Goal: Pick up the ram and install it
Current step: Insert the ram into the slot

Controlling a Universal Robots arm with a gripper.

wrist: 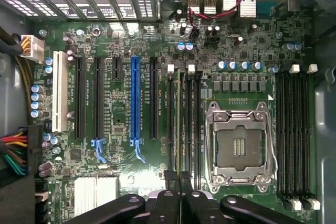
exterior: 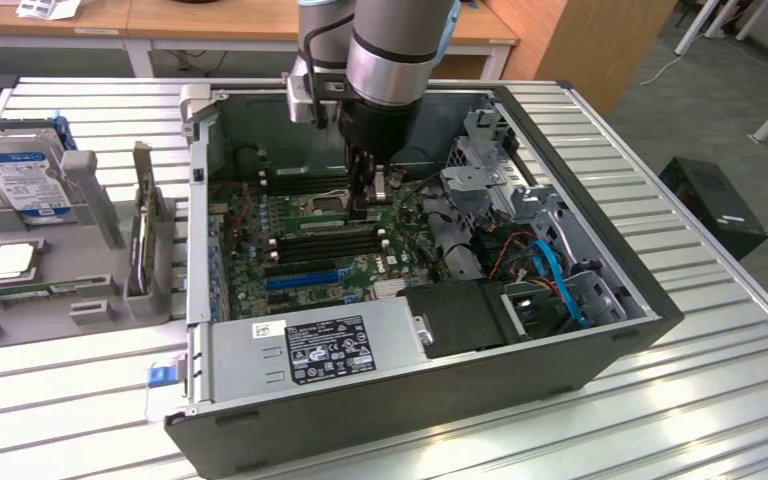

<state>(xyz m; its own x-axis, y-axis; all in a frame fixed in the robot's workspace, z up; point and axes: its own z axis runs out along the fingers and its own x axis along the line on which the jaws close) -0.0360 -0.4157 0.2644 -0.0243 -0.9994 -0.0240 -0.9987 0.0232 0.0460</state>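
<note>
Reaching straight down into the open case (exterior: 424,400), the arm (exterior: 398,50), a smooth silver cylinder over a black wrist, stands nearly upright above the motherboard (exterior: 304,250), toward the case's twelve o'clock in the exterior view. The gripper (wrist: 179,174) has its black fingers (wrist: 170,184) drawn almost together on the ram (wrist: 179,124), a thin green stick seen edge-on in the wrist view as a narrow olive line. The ram hangs in line with the long black memory slots (wrist: 185,124) just beside the socket (wrist: 239,148), a square steel frame with wire levers. Whether the ram's edge touches a slot cannot be told. A second bank (wrist: 294,129) of slots with white clips lies on the socket's far side. Shorter black expansion slots and one blue slot (wrist: 135,103) rib the glossy green board.

In the exterior view a grey sheet-metal power supply (exterior: 317,350) with a black label fills the case's six o'clock, and a blue cable (exterior: 558,280) curls at four o'clock. The case sits on a surface (exterior: 704,400) of ribbed aluminium slats. At the case's nine o'clock a grey plastic holder (exterior: 91,200) carries a labelled hard drive (exterior: 24,175) and a flat square silver chip (exterior: 8,262). A black box (exterior: 711,205) rests on the floor at three o'clock.
</note>
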